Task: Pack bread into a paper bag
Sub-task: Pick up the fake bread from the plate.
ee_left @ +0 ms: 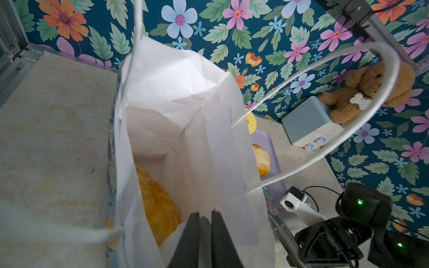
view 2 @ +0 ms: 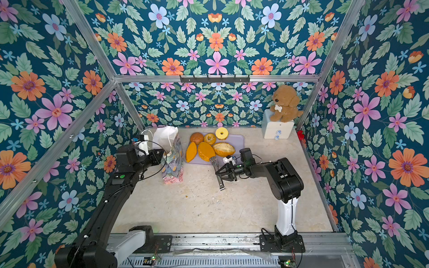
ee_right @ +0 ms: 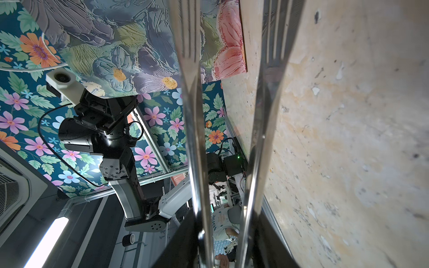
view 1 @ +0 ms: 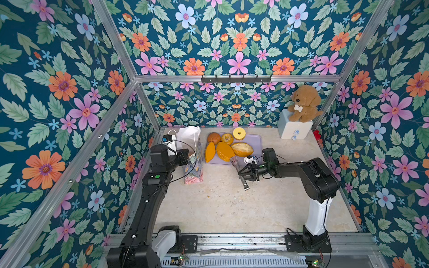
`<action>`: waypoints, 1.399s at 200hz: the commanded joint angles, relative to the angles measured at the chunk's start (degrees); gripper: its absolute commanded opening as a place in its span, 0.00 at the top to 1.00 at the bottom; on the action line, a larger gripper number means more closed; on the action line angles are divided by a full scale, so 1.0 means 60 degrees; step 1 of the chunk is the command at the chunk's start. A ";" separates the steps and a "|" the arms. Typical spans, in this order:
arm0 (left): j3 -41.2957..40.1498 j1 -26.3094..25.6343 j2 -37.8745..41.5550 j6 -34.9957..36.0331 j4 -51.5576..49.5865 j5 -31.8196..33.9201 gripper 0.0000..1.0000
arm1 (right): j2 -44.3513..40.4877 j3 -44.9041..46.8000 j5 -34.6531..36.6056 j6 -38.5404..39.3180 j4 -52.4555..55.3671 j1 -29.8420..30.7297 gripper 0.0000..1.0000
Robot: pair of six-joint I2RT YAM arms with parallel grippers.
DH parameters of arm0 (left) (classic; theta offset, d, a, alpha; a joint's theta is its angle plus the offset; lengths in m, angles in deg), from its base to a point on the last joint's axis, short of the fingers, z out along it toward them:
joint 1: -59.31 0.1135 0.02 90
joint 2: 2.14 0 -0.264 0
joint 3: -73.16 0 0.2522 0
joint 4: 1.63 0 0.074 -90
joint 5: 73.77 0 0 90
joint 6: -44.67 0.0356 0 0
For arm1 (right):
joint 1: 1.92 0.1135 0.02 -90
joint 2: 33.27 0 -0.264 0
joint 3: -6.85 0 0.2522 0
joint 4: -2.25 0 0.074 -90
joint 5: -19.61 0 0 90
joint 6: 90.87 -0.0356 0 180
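L gripper (ee_left: 205, 234) pinched on rim of tall pastel floral paper bag (view 1: 193, 162), one knobbly golden bread piece (ee_left: 157, 208) inside. R gripper (view 1: 240, 170) holds metal tongs (ee_right: 222, 139), other loaves (view 1: 225, 150) on lilac tray (view 1: 257, 141).

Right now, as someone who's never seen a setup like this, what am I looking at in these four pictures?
Two robot arms stand at a table, each ending in a two-fingered gripper. Two pictures look down from overhead, and the other two come from a camera on each arm's wrist. The left gripper is shut on the rim of the flowery paper bag, steadying it. A golden bread piece already lies inside. More bread waits on a lilac tray. The right gripper hovers beside that tray carrying no bread; it is part open, holding metal tongs. A plush dog sits on a drawer box in the far corner.
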 commanded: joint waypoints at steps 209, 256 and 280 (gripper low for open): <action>0.0283 0.0002 -0.0086 0.0155 -0.0265 -0.0114 0.85 | -0.0777 0.0622 0.0114 -0.3184 -0.3918 0.0178 0.91; 0.0269 0.0009 -0.0087 0.0051 -0.0153 -0.0346 0.85 | -0.2365 -0.0820 0.0901 0.0749 0.2755 0.0639 0.96; 0.0224 0.0009 -0.0040 0.0051 -0.0109 -0.0338 0.85 | -0.2869 -0.1079 0.1031 -0.0141 0.2263 0.0983 0.98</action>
